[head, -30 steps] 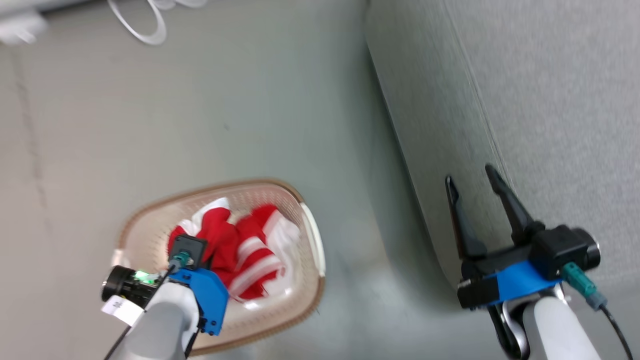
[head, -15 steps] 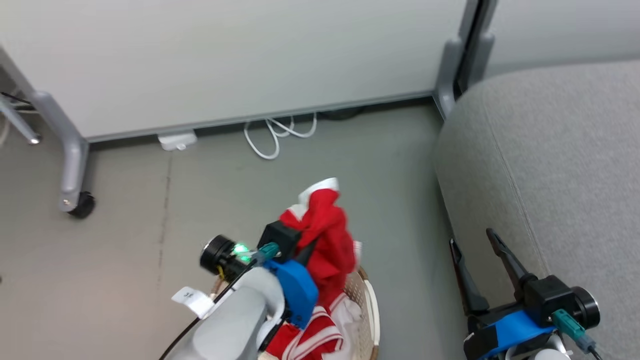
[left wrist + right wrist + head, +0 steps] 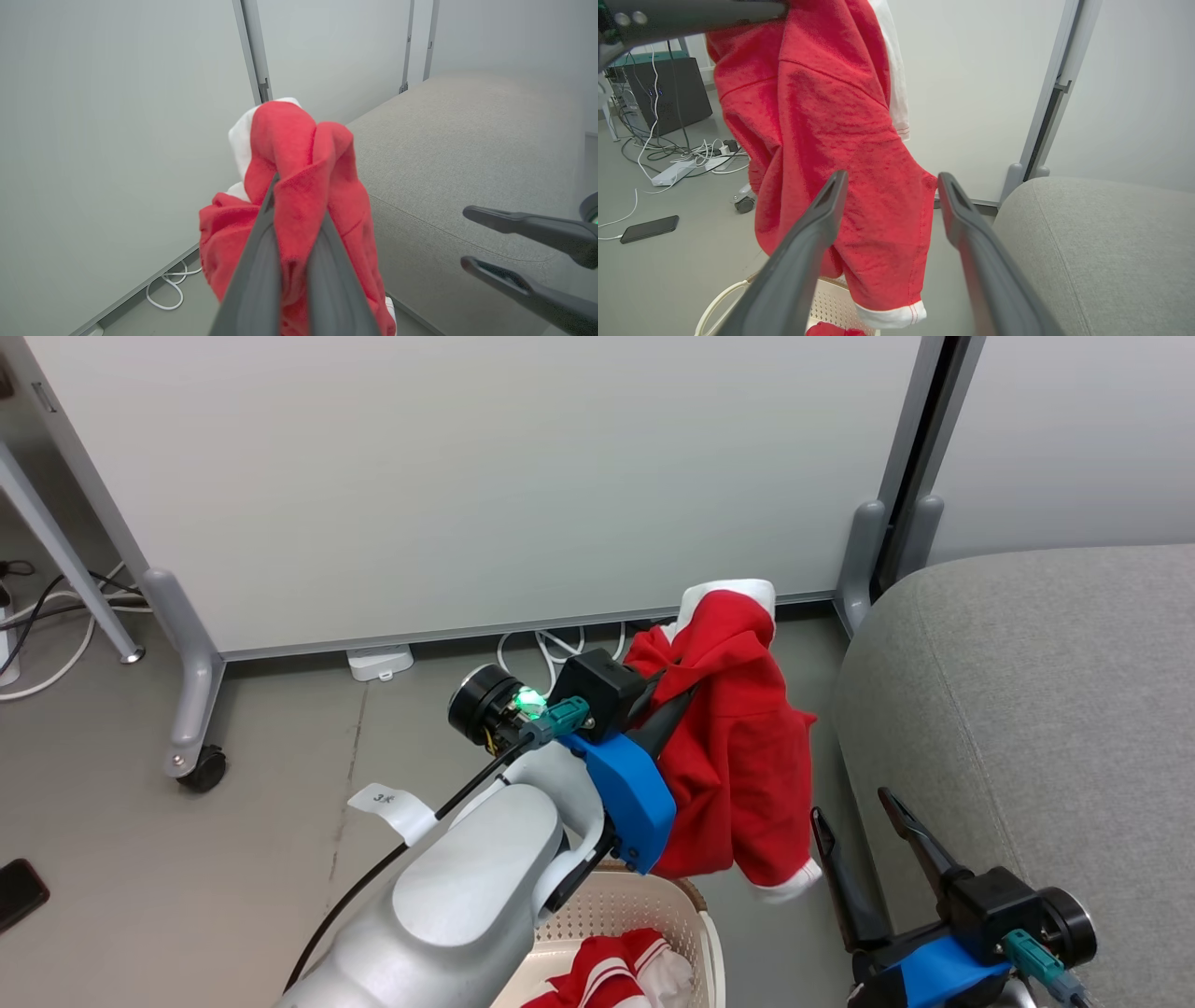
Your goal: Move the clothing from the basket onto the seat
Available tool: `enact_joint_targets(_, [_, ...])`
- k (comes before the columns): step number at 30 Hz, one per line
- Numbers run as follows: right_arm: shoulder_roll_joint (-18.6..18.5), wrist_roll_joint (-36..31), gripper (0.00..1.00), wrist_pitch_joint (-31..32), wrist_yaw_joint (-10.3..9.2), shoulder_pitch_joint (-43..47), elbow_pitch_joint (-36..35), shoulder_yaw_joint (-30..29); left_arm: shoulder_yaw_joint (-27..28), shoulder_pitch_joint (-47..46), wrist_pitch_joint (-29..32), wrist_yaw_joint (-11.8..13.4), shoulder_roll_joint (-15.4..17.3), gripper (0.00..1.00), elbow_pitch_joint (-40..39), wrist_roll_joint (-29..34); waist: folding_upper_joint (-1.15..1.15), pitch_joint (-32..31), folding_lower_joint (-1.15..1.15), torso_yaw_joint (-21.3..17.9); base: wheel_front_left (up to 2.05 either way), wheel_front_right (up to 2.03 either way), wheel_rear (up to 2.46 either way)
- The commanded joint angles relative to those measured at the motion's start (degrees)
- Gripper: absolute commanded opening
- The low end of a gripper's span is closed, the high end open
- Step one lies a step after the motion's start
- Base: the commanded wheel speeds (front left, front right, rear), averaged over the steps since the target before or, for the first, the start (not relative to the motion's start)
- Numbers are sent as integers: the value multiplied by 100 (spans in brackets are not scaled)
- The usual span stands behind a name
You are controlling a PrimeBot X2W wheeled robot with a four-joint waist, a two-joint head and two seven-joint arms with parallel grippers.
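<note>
My left gripper [image 3: 677, 686] is shut on the plain red garment [image 3: 738, 756], which hangs in the air above the basket [image 3: 644, 915] with its white hem at the bottom. In the left wrist view the cloth [image 3: 299, 186] is bunched between the two fingers. The striped red-and-white garment [image 3: 607, 975] lies in the cream basket. The grey seat [image 3: 1036, 709] stands to the right. My right gripper [image 3: 854, 812] is open and empty beside the seat's edge; in its own view the hanging garment [image 3: 822, 121] is beyond its fingers.
A white partition panel [image 3: 467, 476] on wheeled feet [image 3: 201, 770] stands behind. White cables [image 3: 551, 649] and a power strip [image 3: 378, 663] lie at its base. A dark phone [image 3: 19, 891] lies on the floor at left. A black box [image 3: 663, 88] and more cables show in the right wrist view.
My left gripper has lifted the plain red garment out of the basket and carried it up and right toward the seat. The head camera has tilted up, so the whole scene has shifted.
</note>
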Motion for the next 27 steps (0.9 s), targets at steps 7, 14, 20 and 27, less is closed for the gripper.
enact_joint_targets(7, [-12, 1, 100, 89, 3, 89, -93, 165, -183, -129, -9, 207, 7, 0, 15, -231, 0, -50, 1, -93, 0, 0, 0])
enact_joint_targets(14, [-11, 54, 100, 251, 2, -165, 55, 549, -317, -216, -48, 273, 6, 0, 58, -384, 0, 0, 1, -67, 0, 0, 0])
enact_joint_targets(20, [-13, 210, 100, 493, 3, -710, 579, 1005, -445, -302, -78, 309, 5, 0, 83, -525, 0, 39, 1, -73, 0, 0, 0])
enact_joint_targets(27, [-13, 693, 100, 551, 3, -1546, 1568, 1420, -614, -420, -116, 364, 5, 0, 97, -696, 0, 79, 1, -74, 0, 0, 0])
